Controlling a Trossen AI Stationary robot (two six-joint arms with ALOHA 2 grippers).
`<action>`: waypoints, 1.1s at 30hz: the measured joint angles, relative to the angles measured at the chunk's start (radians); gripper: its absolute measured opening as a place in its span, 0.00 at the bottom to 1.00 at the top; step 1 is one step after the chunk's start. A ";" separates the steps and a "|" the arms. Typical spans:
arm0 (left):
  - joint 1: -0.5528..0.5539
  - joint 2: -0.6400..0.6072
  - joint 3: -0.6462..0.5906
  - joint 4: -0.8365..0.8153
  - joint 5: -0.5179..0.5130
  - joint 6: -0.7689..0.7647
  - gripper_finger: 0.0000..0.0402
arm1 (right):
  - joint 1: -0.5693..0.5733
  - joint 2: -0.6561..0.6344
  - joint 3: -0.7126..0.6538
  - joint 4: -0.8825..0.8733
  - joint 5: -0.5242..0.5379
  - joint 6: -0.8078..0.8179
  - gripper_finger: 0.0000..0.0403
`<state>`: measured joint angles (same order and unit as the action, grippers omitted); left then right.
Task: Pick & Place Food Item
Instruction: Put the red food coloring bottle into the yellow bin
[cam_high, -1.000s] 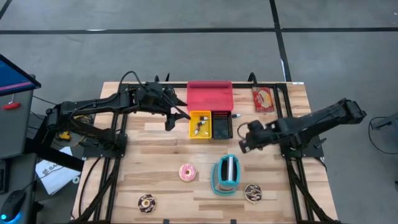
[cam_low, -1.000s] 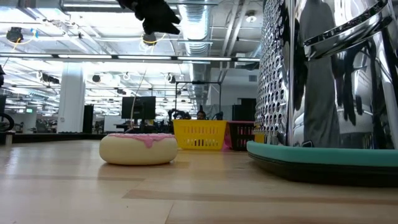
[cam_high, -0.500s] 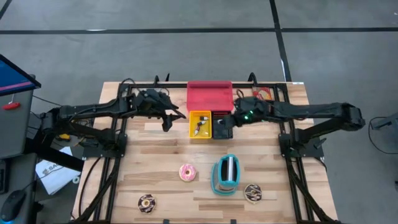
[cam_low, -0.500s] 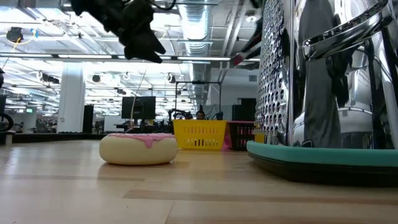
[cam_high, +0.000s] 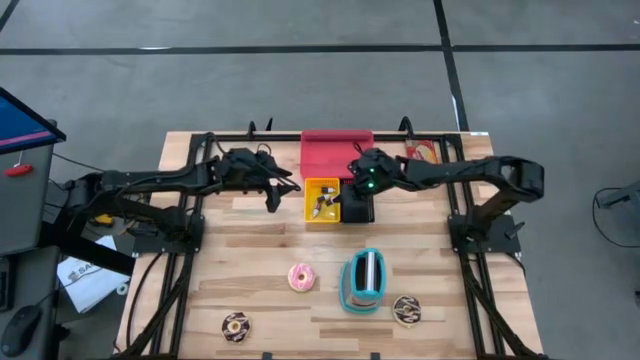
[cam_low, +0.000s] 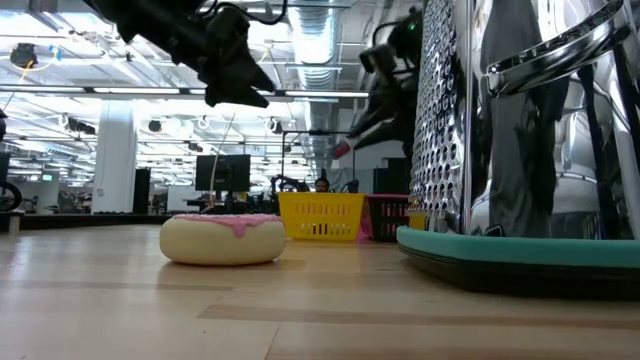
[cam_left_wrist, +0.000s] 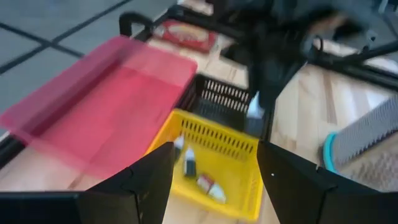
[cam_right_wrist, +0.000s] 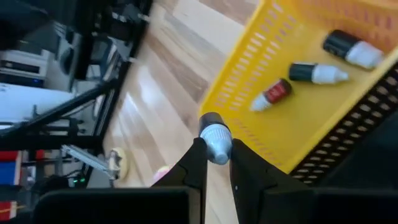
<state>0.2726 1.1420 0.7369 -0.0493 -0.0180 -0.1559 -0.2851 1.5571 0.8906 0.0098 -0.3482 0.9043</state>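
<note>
In the high view the right gripper (cam_high: 347, 196) has swung from right of centre to upper centre, above the edge shared by the yellow basket (cam_high: 321, 200) and the black basket (cam_high: 358, 201). Its fingers are clamped on a small bottle (cam_right_wrist: 215, 132); three similar bottles lie in the yellow basket, so release there appears imminent. The left gripper (cam_high: 272, 196) has descended, jaws open and empty, left of the yellow basket.

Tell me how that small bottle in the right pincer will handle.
The small bottle is pinched at its rounded cap by the right pincer, so it may slip or pivot. It looks small, probably light. Being round, it would likely roll once dropped into the yellow basket.
</note>
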 joint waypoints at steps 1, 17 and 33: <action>0.000 0.003 0.000 0.005 0.001 -0.004 0.56 | -0.001 0.010 0.000 -0.002 -0.001 -0.007 0.09; -0.003 0.020 0.001 0.049 0.003 -0.032 0.56 | 0.000 0.159 0.185 -0.207 0.089 -0.218 0.09; -0.006 0.019 0.001 0.050 -0.010 -0.029 0.56 | -0.010 0.159 0.195 -0.201 0.141 -0.301 0.28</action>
<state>0.2668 1.1614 0.7376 0.0004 -0.0279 -0.1846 -0.2946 1.7164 1.0855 -0.1910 -0.2070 0.6033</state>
